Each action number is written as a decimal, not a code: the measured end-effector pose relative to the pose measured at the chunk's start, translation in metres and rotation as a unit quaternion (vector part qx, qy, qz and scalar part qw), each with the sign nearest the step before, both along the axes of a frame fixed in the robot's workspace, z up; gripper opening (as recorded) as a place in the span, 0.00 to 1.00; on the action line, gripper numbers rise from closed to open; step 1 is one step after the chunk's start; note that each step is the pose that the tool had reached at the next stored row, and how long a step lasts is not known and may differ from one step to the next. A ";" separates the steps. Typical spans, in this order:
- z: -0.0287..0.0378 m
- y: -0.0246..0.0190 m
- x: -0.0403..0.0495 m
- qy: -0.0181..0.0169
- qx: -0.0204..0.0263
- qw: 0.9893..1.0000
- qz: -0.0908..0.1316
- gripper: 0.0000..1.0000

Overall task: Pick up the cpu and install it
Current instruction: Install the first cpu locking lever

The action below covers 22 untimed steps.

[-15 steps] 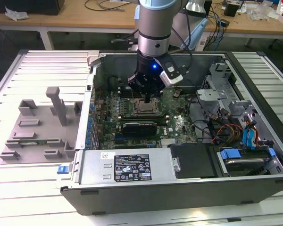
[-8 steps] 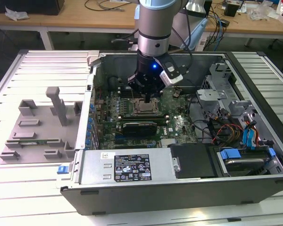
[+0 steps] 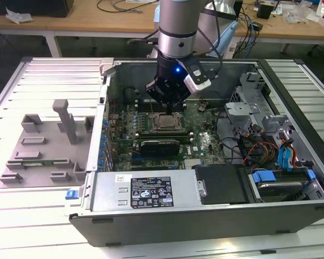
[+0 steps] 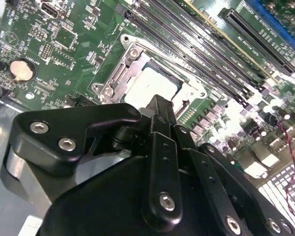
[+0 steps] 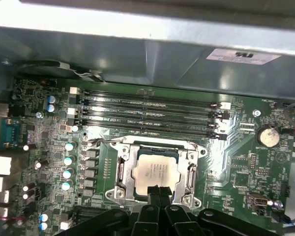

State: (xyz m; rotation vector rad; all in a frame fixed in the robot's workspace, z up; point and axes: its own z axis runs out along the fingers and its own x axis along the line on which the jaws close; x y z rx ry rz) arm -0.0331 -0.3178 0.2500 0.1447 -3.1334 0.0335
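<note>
Exterior view: the arm (image 3: 175,27) reaches straight down into an open computer case (image 3: 205,216) lying on its side on a slatted white table (image 3: 38,216). The gripper (image 3: 170,105) hangs just above the cpu (image 3: 166,121), which lies flat in the middle of the green board (image 3: 202,143). A grey plastic holder (image 3: 43,145) sits well apart on the exterior view's left, outside the case. From here the fingertips are too dark to tell apart.

Second wrist view: looking along the black gripper (image 4: 160,105) body, the silvery cpu (image 4: 150,83) sits inside its metal socket frame (image 4: 113,81), partly hidden behind the finger (image 4: 160,147) seen edge-on. Long dark memory slots (image 4: 196,44) run beside the socket, and a coin battery (image 4: 21,70) lies off to the other side.

First wrist view: this one shows what the others hide. The two fingertips of the gripper (image 5: 158,189) are pressed together with nothing between them, poised over the near edge of the cpu (image 5: 155,169). The chip lies level and square within the socket frame (image 5: 120,169), most of its pale top visible. The memory slots (image 5: 147,110) lie between the socket and the grey case wall (image 5: 137,49); the coin battery (image 5: 268,136) is near the board's edge.
</note>
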 end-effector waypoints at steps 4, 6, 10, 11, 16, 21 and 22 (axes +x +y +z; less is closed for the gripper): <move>0.0002 0.0000 -0.0001 0.000 0.000 1.000 0.000 0.11; 0.0002 0.0000 -0.0036 0.000 0.001 1.000 0.000 0.11; 0.0002 0.0000 -0.0122 0.000 0.001 1.000 0.000 0.11; 0.0002 0.0000 -0.0142 0.000 0.001 1.000 0.000 0.11; 0.0003 0.0000 -0.0268 0.000 0.001 1.000 0.000 0.11; 0.0003 0.0000 -0.0315 0.000 0.001 1.000 0.000 0.11; 0.0002 0.0000 -0.0325 0.000 0.001 1.000 0.000 0.11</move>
